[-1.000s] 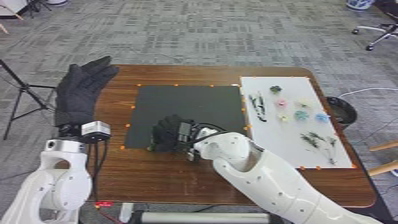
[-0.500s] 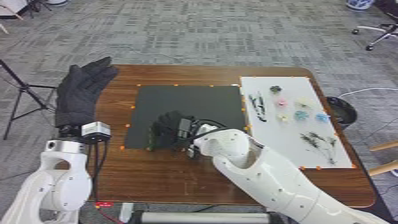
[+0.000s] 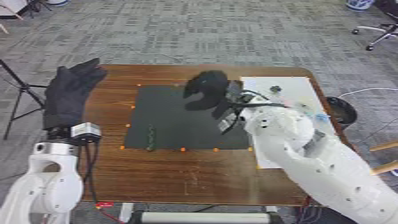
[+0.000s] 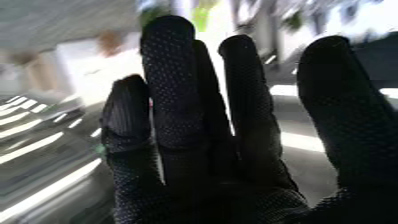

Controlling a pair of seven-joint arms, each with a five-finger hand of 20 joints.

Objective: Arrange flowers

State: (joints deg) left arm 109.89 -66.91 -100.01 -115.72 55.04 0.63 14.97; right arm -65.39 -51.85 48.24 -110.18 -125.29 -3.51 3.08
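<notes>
My right hand (image 3: pixel 208 90) is over the upper right part of the black mat (image 3: pixel 182 122) in the head view, fingers relaxed and holding nothing. The right wrist view has the same hand (image 4: pixel 204 125) with its fingers extended and the thumb apart. A thin green stem (image 3: pixel 151 137) lies upright along the mat's lower left. On the white sheet (image 3: pixel 266 82) are a dark green flower (image 3: pixel 275 89) and a blue flower (image 3: pixel 322 117); my right arm covers other pieces there. Off the mat's left side, my left hand (image 3: pixel 71 92) has straight fingers.
The brown table (image 3: pixel 178 180) runs below the mat, with orange markers around mat and sheet. A black bin (image 3: pixel 342 112) stands beyond the table's right edge, and a tripod (image 3: pixel 22 85) is on the left.
My right hand has moved up and right from the mat's lower left, uncovering the green stem. My left hand has shifted slightly left.
</notes>
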